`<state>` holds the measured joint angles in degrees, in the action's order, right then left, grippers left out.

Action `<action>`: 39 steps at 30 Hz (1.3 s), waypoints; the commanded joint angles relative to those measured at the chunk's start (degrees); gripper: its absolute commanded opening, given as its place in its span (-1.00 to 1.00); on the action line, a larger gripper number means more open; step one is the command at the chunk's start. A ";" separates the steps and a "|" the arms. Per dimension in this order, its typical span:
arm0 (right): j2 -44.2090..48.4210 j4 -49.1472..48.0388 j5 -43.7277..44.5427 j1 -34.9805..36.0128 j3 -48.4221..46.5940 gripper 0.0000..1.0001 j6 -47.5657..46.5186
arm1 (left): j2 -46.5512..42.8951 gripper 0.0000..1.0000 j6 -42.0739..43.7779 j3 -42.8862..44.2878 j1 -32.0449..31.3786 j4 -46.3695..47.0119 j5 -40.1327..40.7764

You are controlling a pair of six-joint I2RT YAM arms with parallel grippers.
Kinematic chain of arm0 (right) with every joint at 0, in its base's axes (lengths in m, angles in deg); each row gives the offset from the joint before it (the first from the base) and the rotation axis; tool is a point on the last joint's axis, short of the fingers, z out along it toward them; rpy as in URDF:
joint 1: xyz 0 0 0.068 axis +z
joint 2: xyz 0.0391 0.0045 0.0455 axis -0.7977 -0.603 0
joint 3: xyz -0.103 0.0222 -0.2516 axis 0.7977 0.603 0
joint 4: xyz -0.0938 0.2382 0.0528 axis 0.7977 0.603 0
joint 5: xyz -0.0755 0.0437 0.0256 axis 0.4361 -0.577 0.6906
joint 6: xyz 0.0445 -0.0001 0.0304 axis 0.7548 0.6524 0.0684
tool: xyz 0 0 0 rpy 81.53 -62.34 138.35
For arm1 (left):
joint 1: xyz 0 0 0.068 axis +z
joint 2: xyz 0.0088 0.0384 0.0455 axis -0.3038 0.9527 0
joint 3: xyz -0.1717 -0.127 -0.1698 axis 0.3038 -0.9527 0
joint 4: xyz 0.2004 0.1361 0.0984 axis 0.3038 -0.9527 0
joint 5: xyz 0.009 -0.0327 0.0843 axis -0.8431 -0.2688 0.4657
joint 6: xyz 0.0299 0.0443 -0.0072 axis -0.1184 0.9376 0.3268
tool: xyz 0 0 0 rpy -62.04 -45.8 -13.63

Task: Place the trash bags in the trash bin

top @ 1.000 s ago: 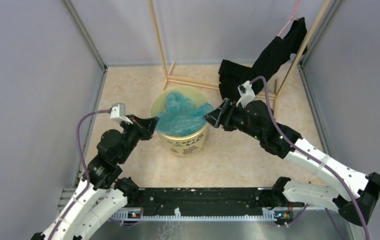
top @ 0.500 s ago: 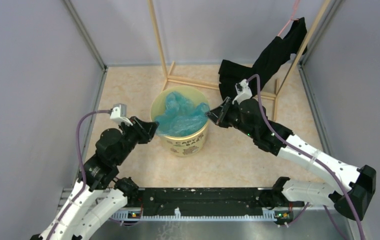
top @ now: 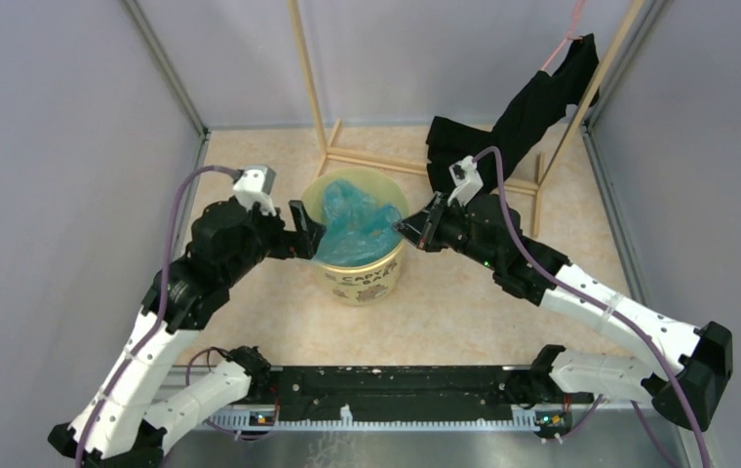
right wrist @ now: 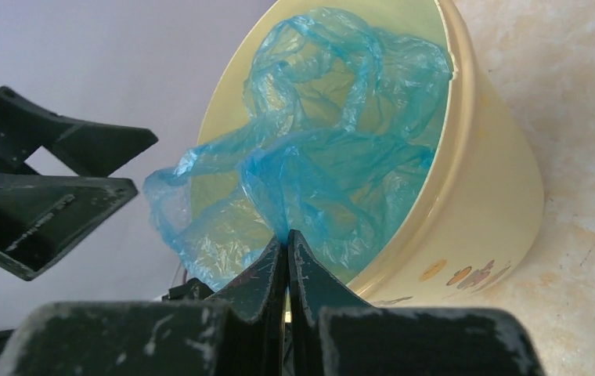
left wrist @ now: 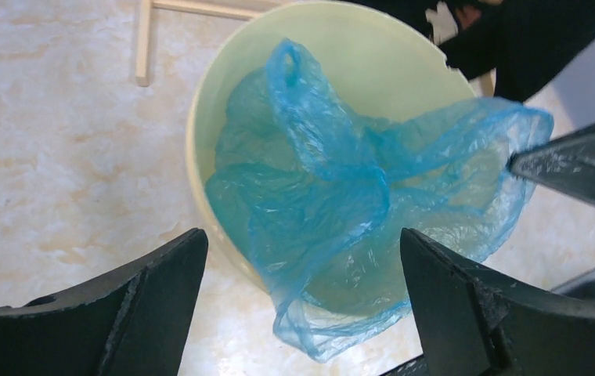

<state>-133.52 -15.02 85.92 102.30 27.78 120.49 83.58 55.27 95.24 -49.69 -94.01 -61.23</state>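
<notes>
We are loading the bin (top: 357, 278) with the bag (top: 352, 229), mostly inside, one fold spilling over its rim. Our right gripper (top: 410, 229) is pinching film at the bin's right side to steer it in. Our left gripper (top: 310, 231) is hovering opposite, fingers spread.

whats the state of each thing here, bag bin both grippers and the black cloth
trash bag: crumpled, mostly in the bin, one fold spilling over the rim
trash bin: upright, open-topped
left gripper: open, holding nothing
right gripper: shut on the trash bag's edge
black cloth: draped over the wooden frame
</notes>
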 commanded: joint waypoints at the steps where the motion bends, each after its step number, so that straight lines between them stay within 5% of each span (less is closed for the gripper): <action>1: 1.27 -3.32 -1.08 0.45 0.16 -1.00 -1.32 | 4.66 0.97 13.38 3.83 -0.02 -1.67 -9.98; 9: 1.37 -5.10 -3.27 0.45 0.98 -1.00 -1.69 | 7.59 0.92 17.56 3.56 0.00 -0.26 -8.15; 21: 2.50 -2.96 -2.75 0.43 1.39 -1.00 -5.57 | 10.75 0.01 9.46 5.15 0.03 1.68 6.13; 39: 11.52 -2.61 0.59 0.44 11.57 -1.00 -3.24 | -9.35 -0.64 -7.24 -13.73 0.03 4.02 5.80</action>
<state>-124.56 -15.26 85.42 102.32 37.63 116.30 75.58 52.42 84.53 -49.69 -92.80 -53.89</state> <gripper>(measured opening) 0.004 0.226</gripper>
